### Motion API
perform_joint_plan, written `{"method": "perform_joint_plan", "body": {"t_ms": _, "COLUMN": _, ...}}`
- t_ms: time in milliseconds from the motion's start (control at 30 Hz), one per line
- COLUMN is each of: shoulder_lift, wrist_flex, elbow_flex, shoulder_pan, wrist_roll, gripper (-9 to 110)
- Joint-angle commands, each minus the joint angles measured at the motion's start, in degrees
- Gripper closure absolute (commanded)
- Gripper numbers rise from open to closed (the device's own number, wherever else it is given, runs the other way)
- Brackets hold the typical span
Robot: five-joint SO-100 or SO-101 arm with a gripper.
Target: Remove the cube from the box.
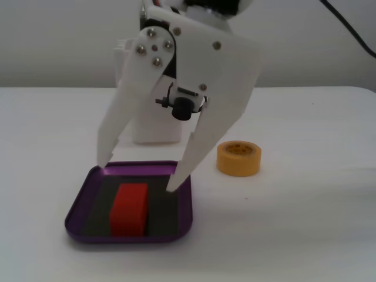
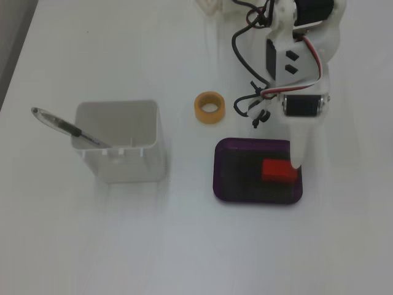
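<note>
Over the purple box (image 1: 79, 202), toward the bench's front edge in a fixed view, I hold the gripper (image 1: 138, 173) spread wide above the red cube (image 1: 130, 208), which lies inside. I should lower squarely so both fingers straddle its smooth sides. From above, a fingertip shows over the cube; the fingers are still well above the table.

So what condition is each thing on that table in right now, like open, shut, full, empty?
gripper: open, fingertips spread over the tray's inside, holding nothing.
cube: lying flat inside the tray, not gripped.
purple tray: holds only the cube.
yellow tape roll: lying flat, beside the tray.
white container: upright, open-topped.
pen: leaning on the container's rim.
</note>
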Motion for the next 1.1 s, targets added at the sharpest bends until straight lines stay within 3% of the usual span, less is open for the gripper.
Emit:
{"method": "perform_joint_plan", "body": {"t_ms": 0, "shoulder_lift": -0.18, "wrist_flex": -0.26, "elbow_flex": -2.90, "shoulder_pan": -0.26, "wrist_roll": -0.44, "gripper": 79}}
{"method": "perform_joint_plan", "body": {"t_ms": 1067, "shoulder_lift": -11.07, "wrist_flex": -0.88, "elbow_flex": -10.90, "shoulder_pan": 4.04, "wrist_roll": -2.37, "gripper": 79}}
